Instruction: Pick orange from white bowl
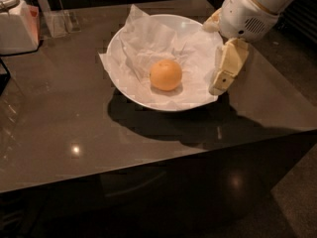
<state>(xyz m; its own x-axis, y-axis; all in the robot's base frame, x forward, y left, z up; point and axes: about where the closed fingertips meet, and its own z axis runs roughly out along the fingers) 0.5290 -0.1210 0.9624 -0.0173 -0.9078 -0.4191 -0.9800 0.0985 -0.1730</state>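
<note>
Task status: early, no pick yet. The orange [166,75] sits in the middle of the white bowl [163,104], resting on the crinkled paper lining [143,38] – untouched, nothing on or around it.

The gripper [225,71] is at the upper right of the frame. It hangs down from the white arm just beside the bowl's right rim, seemingly over or just outside the edge, not inside the bowl. It is clearly apart from the orange, with a stretch of paper between them. It is open, though only one beige side of it shows well from this angle. It holds nothing as far as can be seen.

The bowl stands on the dark glossy table [74,118], center-right of the frame, toward the table's far side. A white container w/ lid [17,26] is at the upper left, well apart and not relevant.

Done: approach to the bowl area, approx.
Left, by judgement:
- move the gripper left, in over the bowl
- come down around the orange and close on it
- lift it clear of the rim

Basically the whole grasp and lift remains. One risk is the paper bunching or getting pinched along w/ the fruit – the lining rides high at the bowl's back.
</note>
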